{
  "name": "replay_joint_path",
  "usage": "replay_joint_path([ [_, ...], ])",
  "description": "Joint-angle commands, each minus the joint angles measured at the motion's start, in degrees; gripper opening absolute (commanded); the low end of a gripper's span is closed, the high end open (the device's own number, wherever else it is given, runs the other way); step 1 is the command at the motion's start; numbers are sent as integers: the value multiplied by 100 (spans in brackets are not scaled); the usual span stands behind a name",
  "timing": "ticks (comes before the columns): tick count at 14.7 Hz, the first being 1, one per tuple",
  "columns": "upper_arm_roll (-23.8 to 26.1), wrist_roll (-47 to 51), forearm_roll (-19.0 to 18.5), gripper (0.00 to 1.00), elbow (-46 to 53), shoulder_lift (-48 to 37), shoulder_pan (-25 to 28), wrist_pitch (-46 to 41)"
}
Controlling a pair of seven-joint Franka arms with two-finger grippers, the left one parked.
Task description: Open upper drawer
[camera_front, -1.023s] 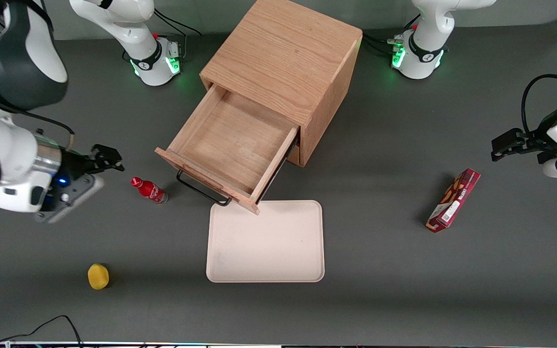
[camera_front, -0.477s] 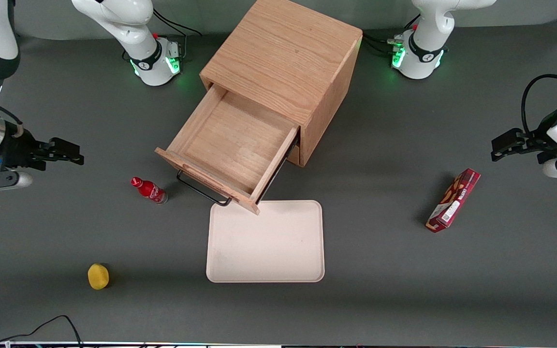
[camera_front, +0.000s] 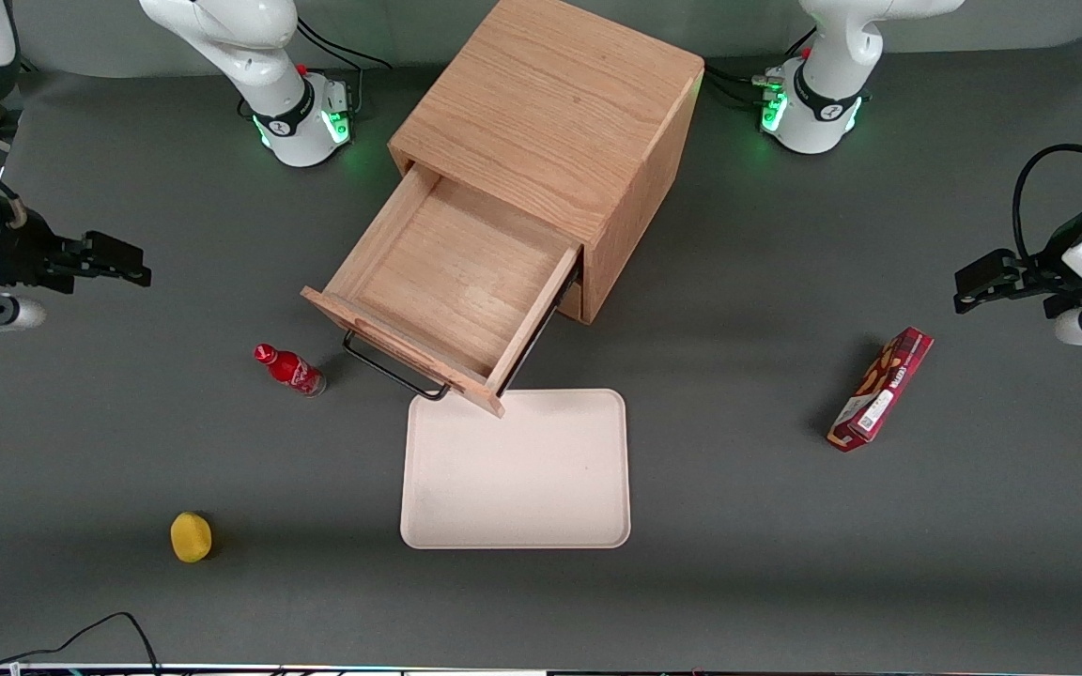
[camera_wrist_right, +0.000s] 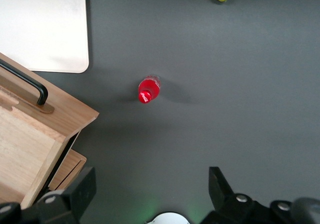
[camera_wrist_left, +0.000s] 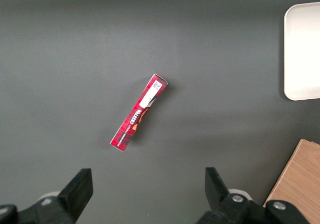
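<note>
The upper drawer (camera_front: 452, 282) of the oak cabinet (camera_front: 560, 103) stands pulled far out, its inside bare, its thin black bar handle (camera_front: 393, 369) on the front toward the camera. It also shows in the right wrist view (camera_wrist_right: 30, 134) with the handle (camera_wrist_right: 27, 87). The lower drawer shows as a corner under it (camera_wrist_right: 67, 171). My right gripper (camera_front: 118, 260) is open and empty, high above the table at the working arm's end, well away from the drawer; in the right wrist view (camera_wrist_right: 152, 194) its fingers (camera_wrist_right: 82, 189) stand wide apart.
A red bottle (camera_front: 290, 369) stands beside the drawer front. A cream tray (camera_front: 516, 469) lies in front of the drawer, nearer the camera. A yellow fruit (camera_front: 191, 537) lies near the front edge. A red box (camera_front: 881, 389) lies toward the parked arm's end.
My right gripper has drawn back from near the red bottle toward the working arm's end of the table and risen. The drawer has stayed open and still.
</note>
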Motion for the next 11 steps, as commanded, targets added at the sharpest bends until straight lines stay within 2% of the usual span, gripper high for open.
replay_joint_path([
  [1, -62, 581, 63, 100, -142, -93, 194, -4],
  [2, -228, 582, 72, 100, -133, -75, 535, 14],
  [5, -1675, 591, 186, 100, -98, -66, 2002, 67],
  [6, -1976, 573, 334, 100, -107, -75, 2259, 110],
  [11, -2101, 381, 441, 100, -142, -207, 2261, -56],
])
